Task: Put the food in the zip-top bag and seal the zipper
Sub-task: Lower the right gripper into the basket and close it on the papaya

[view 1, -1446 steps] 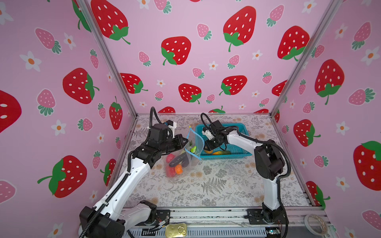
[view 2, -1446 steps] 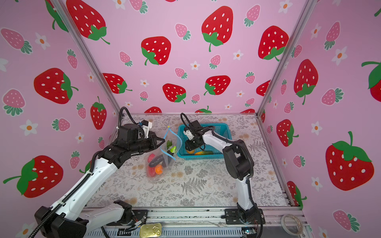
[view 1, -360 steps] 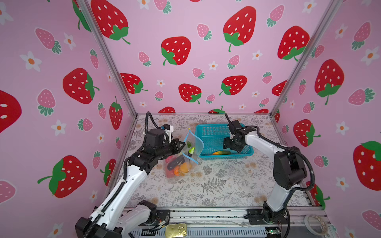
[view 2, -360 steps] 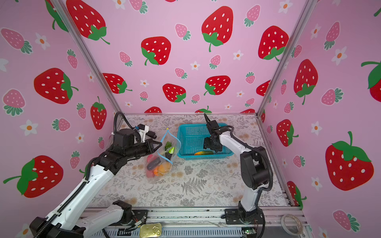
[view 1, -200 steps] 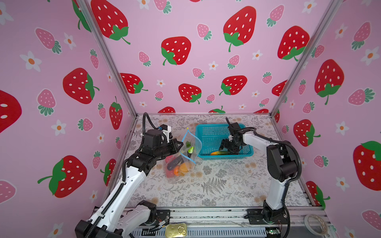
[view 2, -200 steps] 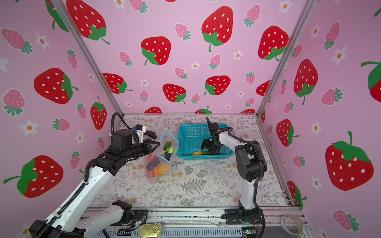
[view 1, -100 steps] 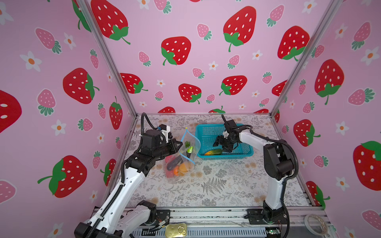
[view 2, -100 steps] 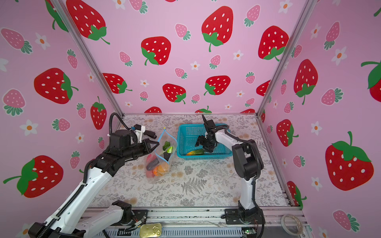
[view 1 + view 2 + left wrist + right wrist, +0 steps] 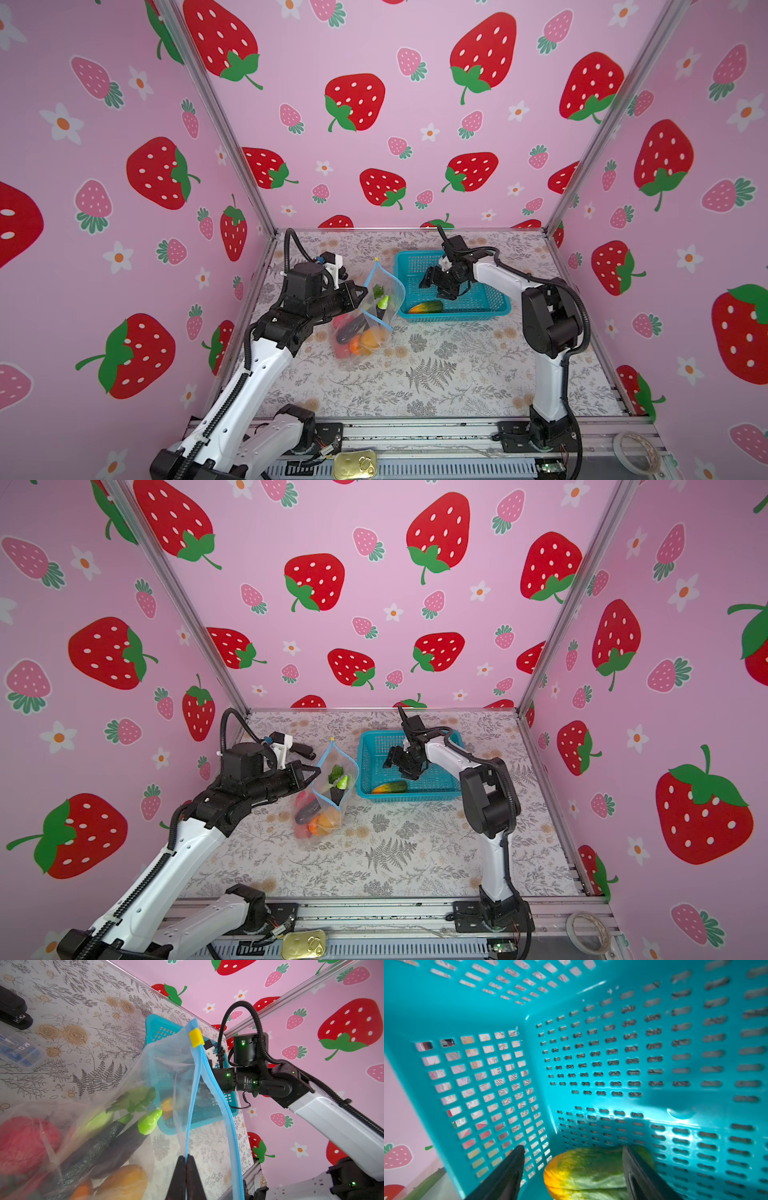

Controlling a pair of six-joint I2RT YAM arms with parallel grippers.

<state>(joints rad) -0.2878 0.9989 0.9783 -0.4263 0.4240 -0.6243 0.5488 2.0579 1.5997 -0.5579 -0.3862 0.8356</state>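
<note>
One wrist view shows the left claw [image 9: 186,1159] pinching the zipper [image 9: 192,1095]; another, the right claw [image 9: 572,1148] open over the cucumber [image 9: 587,1169].

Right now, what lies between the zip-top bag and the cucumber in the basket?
Only the side wall of the teal basket: in a top view it stands between the zip-top bag and the green-orange cucumber lying inside the basket.

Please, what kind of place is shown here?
Probably a robot training booth: strawberry-print panels enclose the table, two arms stand on a metal rail, and toy food lies in a bag and a basket.
</note>
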